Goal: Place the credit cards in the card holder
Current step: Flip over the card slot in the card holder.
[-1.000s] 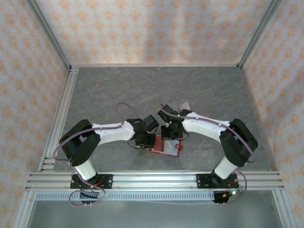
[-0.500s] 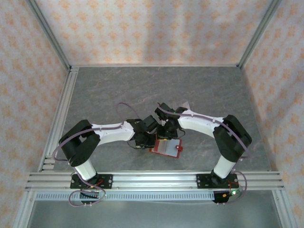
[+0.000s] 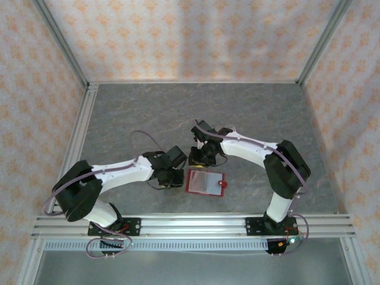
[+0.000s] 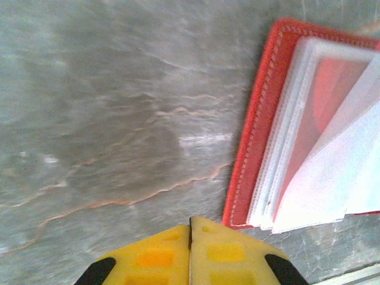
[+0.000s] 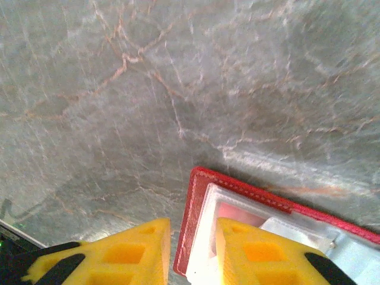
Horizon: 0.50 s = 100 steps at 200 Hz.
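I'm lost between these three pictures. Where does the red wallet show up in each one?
Top external: card holder just below centre, lying open on the table.
Left wrist: card holder along the right edge, pale sleeves fanned.
Right wrist: card holder in the bottom right corner.
Shared landmark: the grey veined table under it.

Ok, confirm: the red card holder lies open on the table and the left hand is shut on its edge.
No: the left hand is shut on nothing, beside the edge of the card holder; the left wrist view shows it. The rest holds.
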Motion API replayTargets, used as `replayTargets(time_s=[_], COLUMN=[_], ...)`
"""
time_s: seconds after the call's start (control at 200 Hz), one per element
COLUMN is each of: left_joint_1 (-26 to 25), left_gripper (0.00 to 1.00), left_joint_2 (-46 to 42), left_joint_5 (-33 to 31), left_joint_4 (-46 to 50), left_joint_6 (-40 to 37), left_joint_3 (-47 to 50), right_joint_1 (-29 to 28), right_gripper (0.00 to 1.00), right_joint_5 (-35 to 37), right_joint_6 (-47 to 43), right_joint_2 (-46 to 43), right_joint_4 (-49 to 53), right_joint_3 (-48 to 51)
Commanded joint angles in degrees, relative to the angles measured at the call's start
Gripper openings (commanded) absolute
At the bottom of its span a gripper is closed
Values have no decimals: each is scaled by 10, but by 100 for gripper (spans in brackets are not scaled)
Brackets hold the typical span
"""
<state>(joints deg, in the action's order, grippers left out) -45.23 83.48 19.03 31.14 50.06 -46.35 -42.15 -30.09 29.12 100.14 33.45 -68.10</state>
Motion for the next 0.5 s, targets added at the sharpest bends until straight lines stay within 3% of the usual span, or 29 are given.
replayTargets(time_s=[0.0,0.275,0.495], left_joint_1=[32,44,38], left_gripper=[11,28,34], left_joint_2=[-41,-37,1], left_joint_5=[-22,3,13], left_joint_4=[49,46,27], left_joint_6=[-3,-33,-37], left_joint_3=[14,-36,-67], right_joint_1=[20,120,222], right_gripper=[27,27,32], right_joint_5=[12,69,154], right_joint_6=[-20,-61,-87], right_joint_2=[-23,-87,-69], right_joint_4=[28,83,147], right_joint_3=[-17,-28,-92])
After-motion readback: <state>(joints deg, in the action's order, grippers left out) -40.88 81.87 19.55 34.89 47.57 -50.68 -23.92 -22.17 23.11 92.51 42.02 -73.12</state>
